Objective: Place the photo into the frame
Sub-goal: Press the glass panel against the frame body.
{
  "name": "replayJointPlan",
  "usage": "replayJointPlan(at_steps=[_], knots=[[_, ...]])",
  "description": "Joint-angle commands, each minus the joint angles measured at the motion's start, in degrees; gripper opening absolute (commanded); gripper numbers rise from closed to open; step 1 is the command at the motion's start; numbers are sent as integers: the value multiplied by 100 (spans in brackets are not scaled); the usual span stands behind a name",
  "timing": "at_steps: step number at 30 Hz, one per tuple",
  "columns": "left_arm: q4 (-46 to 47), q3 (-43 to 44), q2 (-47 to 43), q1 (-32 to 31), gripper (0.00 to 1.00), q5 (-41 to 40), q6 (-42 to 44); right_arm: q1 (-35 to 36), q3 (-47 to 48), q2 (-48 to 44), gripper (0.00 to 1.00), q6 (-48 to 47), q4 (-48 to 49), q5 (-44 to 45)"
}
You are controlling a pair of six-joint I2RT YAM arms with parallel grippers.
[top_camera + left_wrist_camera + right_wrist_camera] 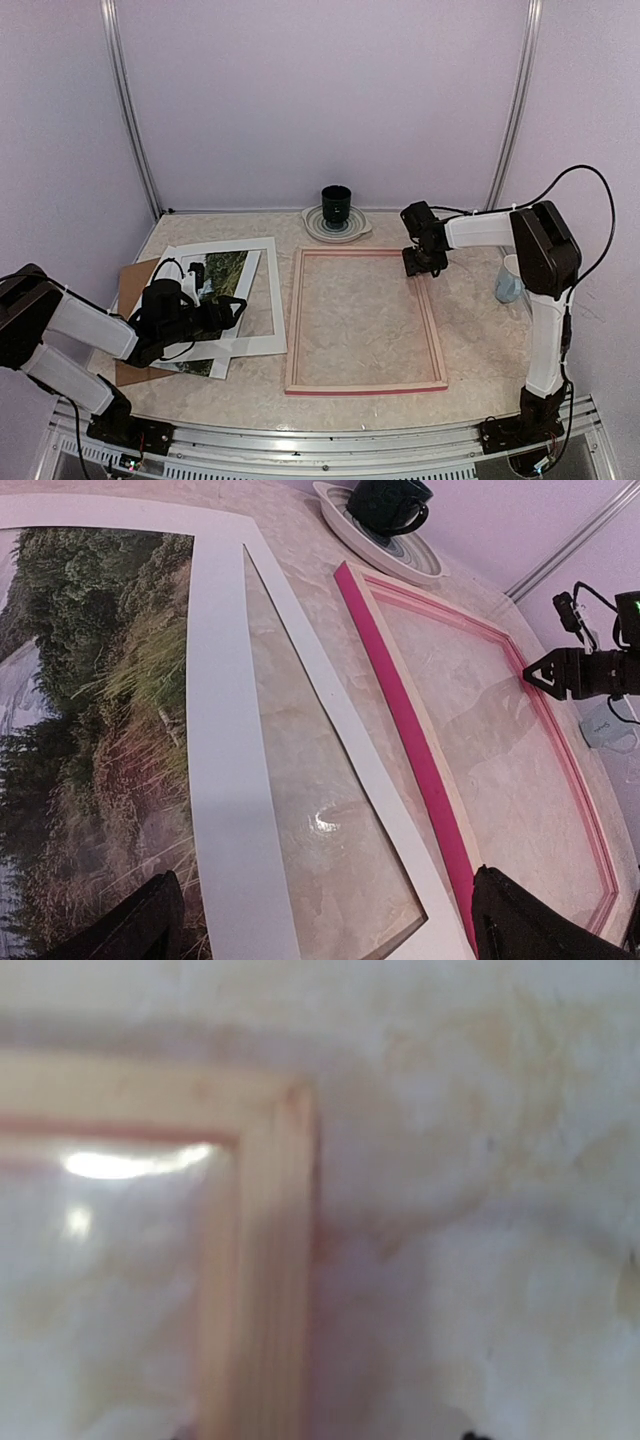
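The photo (pixel 222 275) lies at the left of the table, partly under the white mat board (pixel 262 300); in the left wrist view its trees and grass (pixel 90 730) fill the left side. The frame (pixel 294 330) lies flat at the centre, pale back up, its pink edge (pixel 400 720) showing in the left wrist view. My left gripper (pixel 233 312) is open and empty, low over the mat board and photo; its fingertips (pixel 135 930) stand wide apart. My right gripper (pixel 420 264) is over the frame's far right corner (pixel 265 1150), blurred, with only its dark tips showing, apart.
A black cup (pixel 336 202) stands on a plate (pixel 312 228) at the back centre. A brown backing board (pixel 133 282) lies under the photo at the left. A pale cup (pixel 508 280) stands by the right arm. Walls enclose the table.
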Motion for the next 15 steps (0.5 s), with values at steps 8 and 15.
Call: replayJointPlan(at_steps=[8, 15], knots=[[145, -51, -15, 49, 99, 64, -9, 344, -838, -721, 60, 263, -655, 459], [145, -51, -15, 49, 99, 71, -9, 355, -1140, -907, 60, 289, -641, 756]])
